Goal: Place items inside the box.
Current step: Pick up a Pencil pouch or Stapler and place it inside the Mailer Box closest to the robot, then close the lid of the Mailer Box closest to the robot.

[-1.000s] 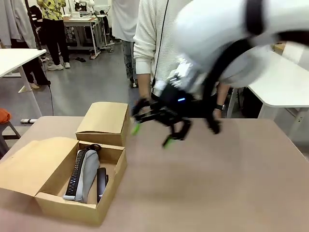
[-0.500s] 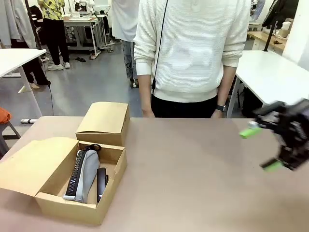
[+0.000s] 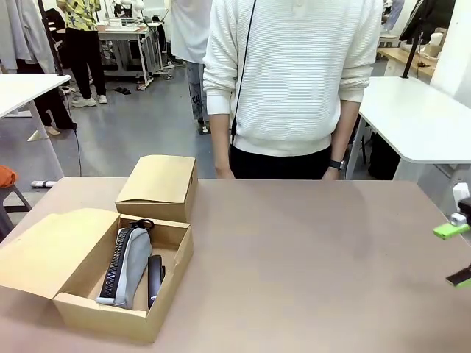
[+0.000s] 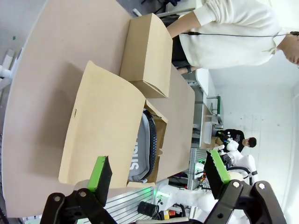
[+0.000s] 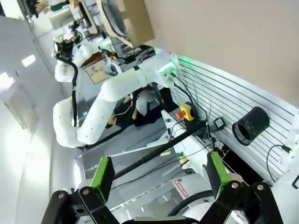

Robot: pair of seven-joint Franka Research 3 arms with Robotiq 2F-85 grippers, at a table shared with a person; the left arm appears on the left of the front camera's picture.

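As seen across the desk (image 3: 309, 265) from the robot's side, the scene reads as follows.
Front view, box: an open cardboard box (image 3: 171, 273) sits at the near left of the desk, its flap folded out to the left.
Front view, contents: a grey pencil case (image 3: 132, 265) lies lengthwise inside the box, with a black stapler (image 3: 155, 276) just beside it on the right.
Front view, second box: a closed cardboard box (image 3: 157, 187) stands touching the far side of the open one.
Front view, right end effector (image 3: 458, 254): at the right edge, above the desk, green pads spread apart and holding nothing.
Front view, person: a person in a white sweater (image 3: 294, 73) stands at the far side, arms down.
Left wrist view, left end effector (image 4: 159, 172): fingers wide apart, empty, held back short of the box.
Left wrist view, contents: the grey pencil case (image 4: 140, 156) shows in the box beyond the flap.
Right wrist view, right end effector (image 5: 159, 175): pads apart, nothing between them; the left arm (image 5: 107, 102) shows farther off.
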